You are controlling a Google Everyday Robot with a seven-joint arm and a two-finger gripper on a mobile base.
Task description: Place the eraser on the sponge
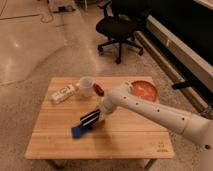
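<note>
Tool [91, 118] sits low at centre-left of the worktop [131, 136], on the end of the white arm [150, 110] that reaches in from the lower right. It is white. What shows at its tip is dark and striped. Cannot tell whether it is gripping anything or is clear.

Blue flat block [78, 131] lies just below-left of the tool, touching or nearly touching it, and reads as the sponge: soft-looking, matte, rectangular. Nothing clearly lies on top of it.

Eraser is not certain. The white oblong block [63, 94] with dark markings, at upper left of the worktop and well apart from the sponge, may be it: hard-edged, smooth. It could equally be a dark piece at the tool; cannot separate the two.

Step, as a judgement: work right at the sponge, either lowering something onto it or hovering over it. Any next move there calls for a gentle, flat descent, since a sponge gives and slides on smooth wood.

Also present:
- white rounded cup [86, 86]
- small brown lump [99, 90]
- glossy orange plate [146, 91]
- black office chair [119, 27] at the top
</note>
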